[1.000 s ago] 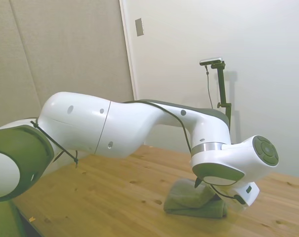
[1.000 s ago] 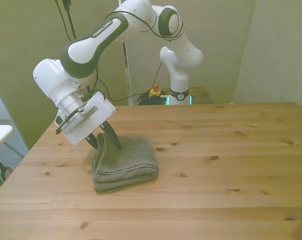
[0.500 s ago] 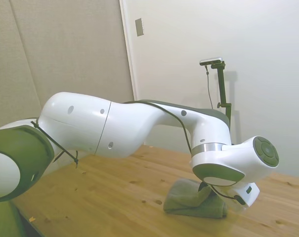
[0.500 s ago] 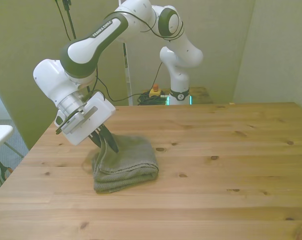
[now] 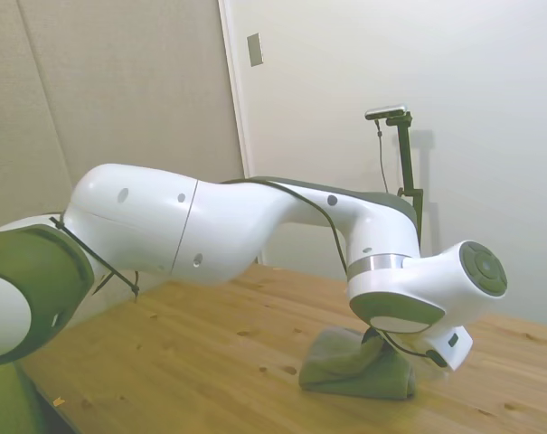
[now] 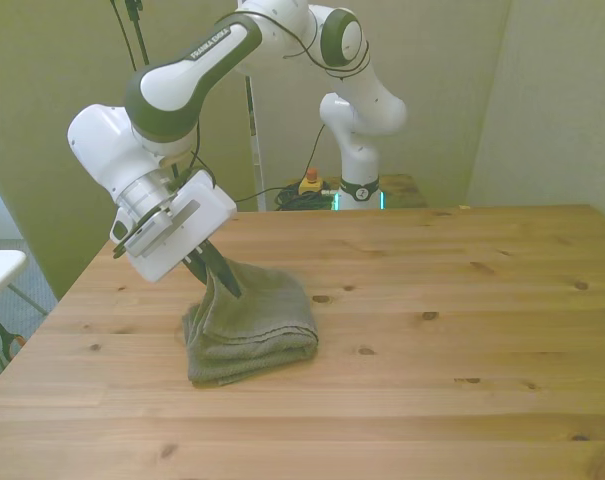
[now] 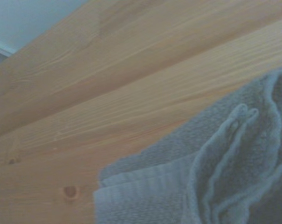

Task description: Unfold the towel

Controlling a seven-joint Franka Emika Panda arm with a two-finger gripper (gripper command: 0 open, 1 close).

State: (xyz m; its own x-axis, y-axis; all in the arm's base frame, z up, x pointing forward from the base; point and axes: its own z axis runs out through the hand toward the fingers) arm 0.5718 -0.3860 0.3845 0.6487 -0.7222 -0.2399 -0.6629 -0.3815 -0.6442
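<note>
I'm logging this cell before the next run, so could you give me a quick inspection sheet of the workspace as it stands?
Surface: wooden table, knotty planks, bare apart from the towel.
Job's things: grey-green towel lies folded in layers near the front view's left; one top corner is pulled up into a peak.
Clutter: nothing seen.
Grippers: gripper tilted over the towel, jaws shut on the raised corner.
Cables: black cable runs along the arm; more cables on the wooden stand by the robot's base.
Surroundings: plain walls, a small wall plate in the side view; no person.
</note>
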